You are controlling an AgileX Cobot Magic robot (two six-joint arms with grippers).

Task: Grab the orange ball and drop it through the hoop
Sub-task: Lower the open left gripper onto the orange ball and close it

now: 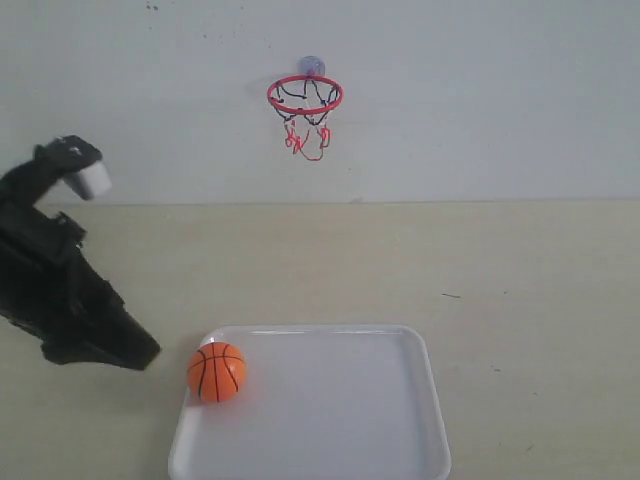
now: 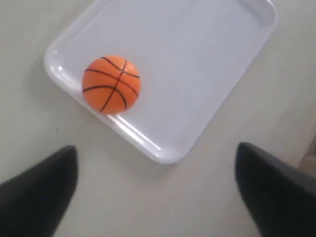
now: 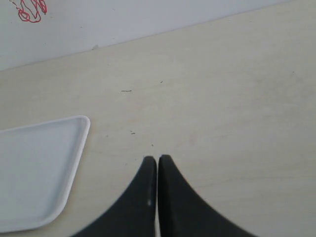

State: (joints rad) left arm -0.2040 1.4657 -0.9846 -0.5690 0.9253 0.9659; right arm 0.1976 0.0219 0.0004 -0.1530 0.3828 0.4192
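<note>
The orange ball (image 1: 216,372) (image 2: 111,84), with thin black seams, rests in the far-left corner of a white tray (image 1: 330,440) (image 2: 207,59). My left gripper (image 1: 140,352) (image 2: 157,163) hovers over the table just left of the tray and ball, its two black fingers (image 2: 39,192) spread wide open with nothing between them. The hoop (image 1: 305,97), red ring with black-and-red net, hangs on the back wall on a bluish suction cup; its net (image 3: 30,10) shows in the right wrist view. My right gripper (image 3: 157,159) is shut and empty above bare table right of the tray.
The tray (image 3: 34,173) sits at the front middle of a beige table (image 1: 520,290). A white wall (image 1: 480,90) rises behind the table. The left arm's black body (image 1: 50,270) stands at the left edge.
</note>
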